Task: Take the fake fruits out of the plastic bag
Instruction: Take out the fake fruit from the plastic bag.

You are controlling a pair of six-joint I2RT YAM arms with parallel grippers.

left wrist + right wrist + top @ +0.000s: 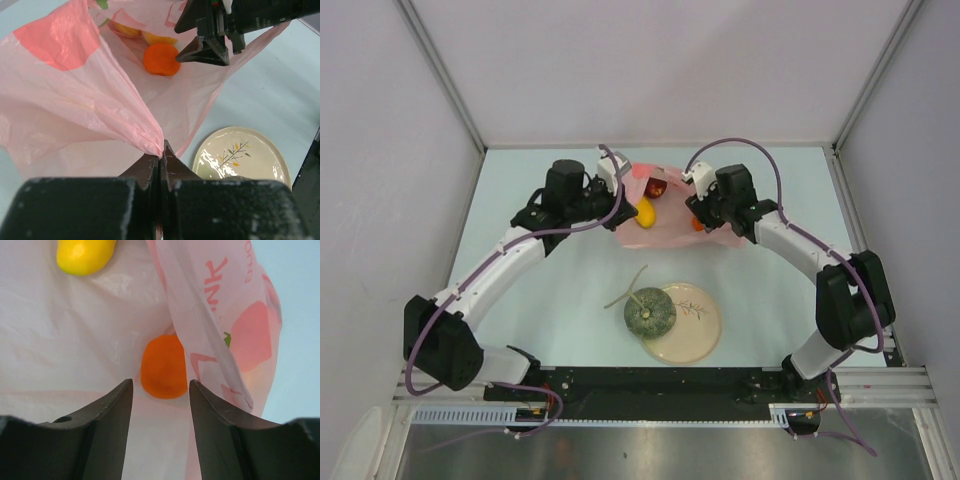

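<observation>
The pink plastic bag lies open at the table's middle back. My left gripper is shut on a pinched fold of the bag and holds it up. My right gripper is open inside the bag's mouth, jaws either side of an orange fruit, just short of it. The orange also shows in the left wrist view. A yellow oblong fruit and a dark red fruit lie in the bag. The grey-green melon sits on the plate's left edge, outside the bag.
The cream plate with a leaf pattern lies near the front middle. Yellow-orange fruit lies deeper in the bag behind the orange. Grey walls enclose the table on three sides.
</observation>
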